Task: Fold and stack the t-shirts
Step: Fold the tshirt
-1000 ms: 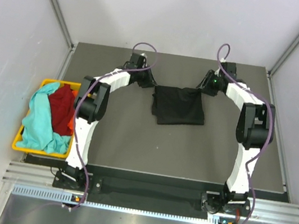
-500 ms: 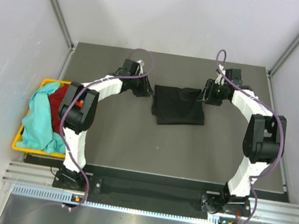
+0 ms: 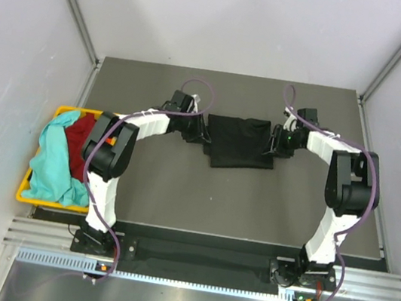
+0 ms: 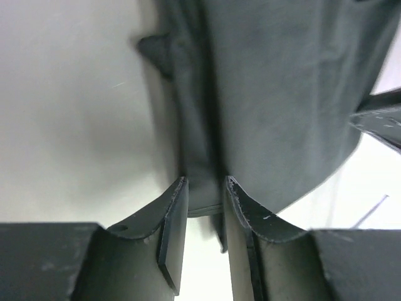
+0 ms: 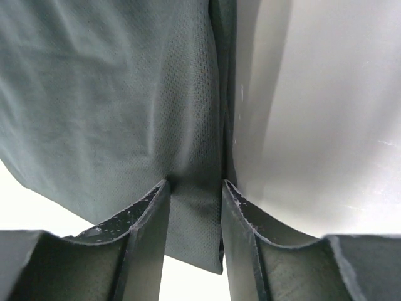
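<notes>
At the left edge of the bench (image 3: 178, 193), a yellow basket (image 3: 33, 196) holds a teal t-shirt (image 3: 50, 161) lying against a red t-shirt (image 3: 83, 143). At the far middle, the left end effector (image 4: 205, 182) has its jaws narrowed to a slim gap, not yet pinching the left edge of the black t-shirt (image 3: 241, 142), which is spread in a rough rectangle between the two arms. The right end effector (image 5: 195, 184) is likewise still part open at the shirt's right edge.
</notes>
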You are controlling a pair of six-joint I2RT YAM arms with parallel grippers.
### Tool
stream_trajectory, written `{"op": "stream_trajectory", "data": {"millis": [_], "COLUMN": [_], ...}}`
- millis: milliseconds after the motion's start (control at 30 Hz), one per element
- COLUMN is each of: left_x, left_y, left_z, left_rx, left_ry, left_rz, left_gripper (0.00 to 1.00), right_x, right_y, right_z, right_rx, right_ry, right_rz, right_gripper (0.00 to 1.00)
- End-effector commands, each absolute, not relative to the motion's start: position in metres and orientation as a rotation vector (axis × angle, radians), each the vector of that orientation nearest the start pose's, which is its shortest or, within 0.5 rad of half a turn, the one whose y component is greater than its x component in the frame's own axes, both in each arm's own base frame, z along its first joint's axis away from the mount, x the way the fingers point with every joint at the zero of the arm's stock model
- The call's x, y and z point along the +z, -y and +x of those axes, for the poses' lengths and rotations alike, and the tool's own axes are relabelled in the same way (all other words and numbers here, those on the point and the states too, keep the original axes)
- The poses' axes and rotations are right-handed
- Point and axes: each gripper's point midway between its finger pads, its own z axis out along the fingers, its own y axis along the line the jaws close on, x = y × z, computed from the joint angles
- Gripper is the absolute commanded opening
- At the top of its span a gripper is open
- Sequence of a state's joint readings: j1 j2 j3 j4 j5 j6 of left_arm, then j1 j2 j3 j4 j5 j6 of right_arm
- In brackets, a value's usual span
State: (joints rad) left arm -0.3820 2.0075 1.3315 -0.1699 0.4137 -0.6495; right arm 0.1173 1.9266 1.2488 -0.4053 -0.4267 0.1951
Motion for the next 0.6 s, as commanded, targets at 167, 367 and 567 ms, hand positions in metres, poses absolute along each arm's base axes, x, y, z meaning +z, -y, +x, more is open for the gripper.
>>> {"op": "stream_trajectory", "data": {"millis": [167, 367, 567], "left_x": [0.068, 0.056, 0.055], "left_y": [0.258, 0.258, 0.264], "left_z": [0.410, 0.403, 0.406], "left_rx": [-0.892, -0.912, -0.945], "left_ry": [-2.488, -2.510, -2.481], "left_rz": [-0.064, -0.032, 0.010], "left_gripper": [0.36, 0.37, 0.37], "right_x": [0.045, 0.046, 0.039], "right_y": [-0.133, -0.137, -0.139], "right_z": [0.389, 0.375, 0.370], "right_rx": [0.756, 0.800, 0.831], "right_ry": [-2.568, -2.549, -2.548], "right_rz": [-0.004, 0.031, 0.048], "right_gripper": [0.30, 0.32, 0.35]}}
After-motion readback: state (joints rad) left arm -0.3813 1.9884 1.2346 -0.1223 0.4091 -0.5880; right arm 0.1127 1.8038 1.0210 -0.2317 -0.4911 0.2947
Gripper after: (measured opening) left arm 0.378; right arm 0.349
